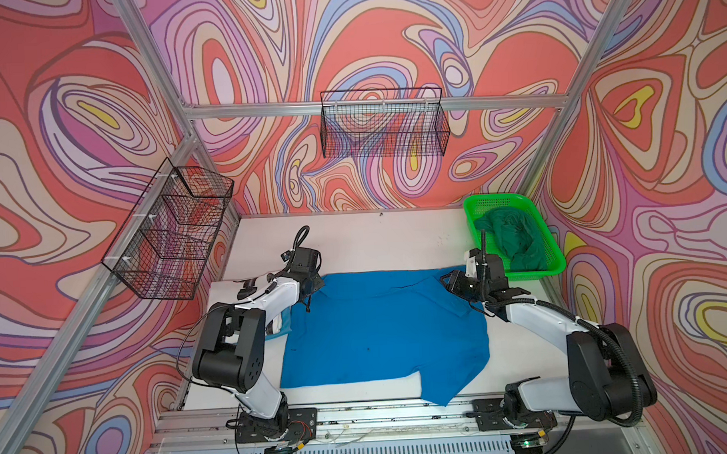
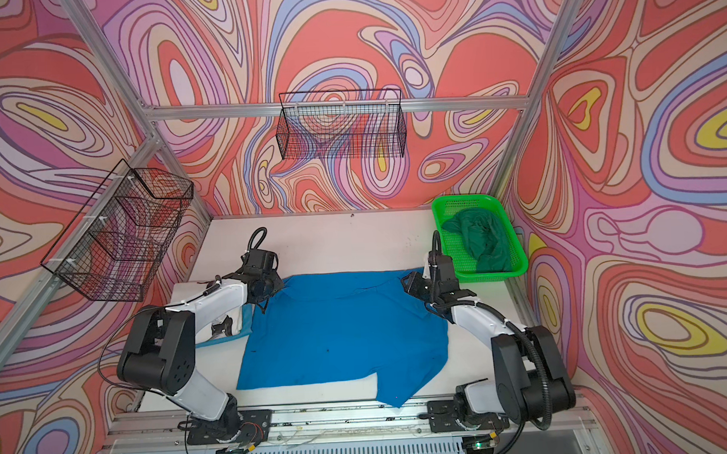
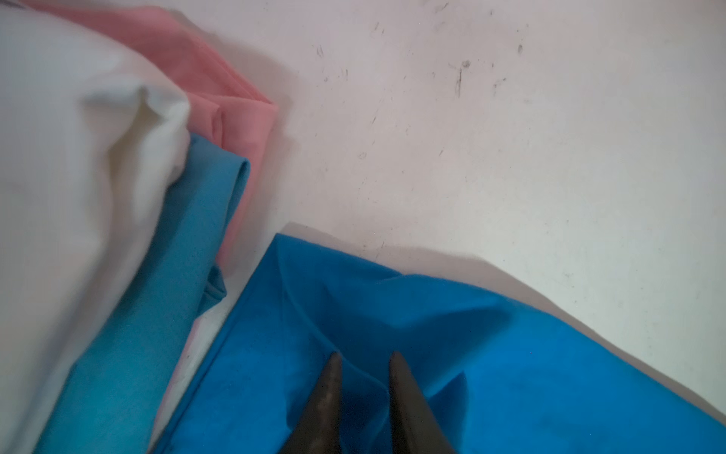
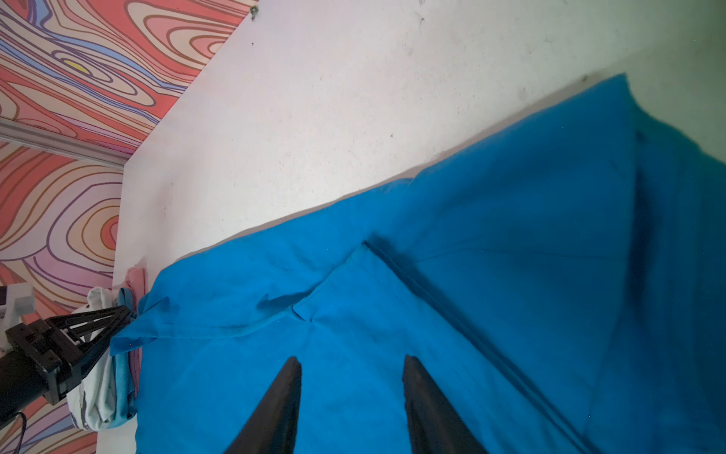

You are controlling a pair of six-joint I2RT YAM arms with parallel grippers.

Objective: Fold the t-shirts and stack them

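Note:
A bright blue t-shirt lies spread flat on the white table, one sleeve hanging over the front edge. My left gripper is at its far left corner, closing on a raised fold of the blue cloth. My right gripper hovers over the far right shoulder, open, nothing between its fingers. A folded stack sits left of the shirt: white t-shirt on a lighter blue one. A dark green t-shirt lies crumpled in the basket.
The bright green mesh basket stands at the back right corner. A pink cloth lies under the stack. Black wire baskets hang on the back wall and left wall. An aluminium rail runs along the front.

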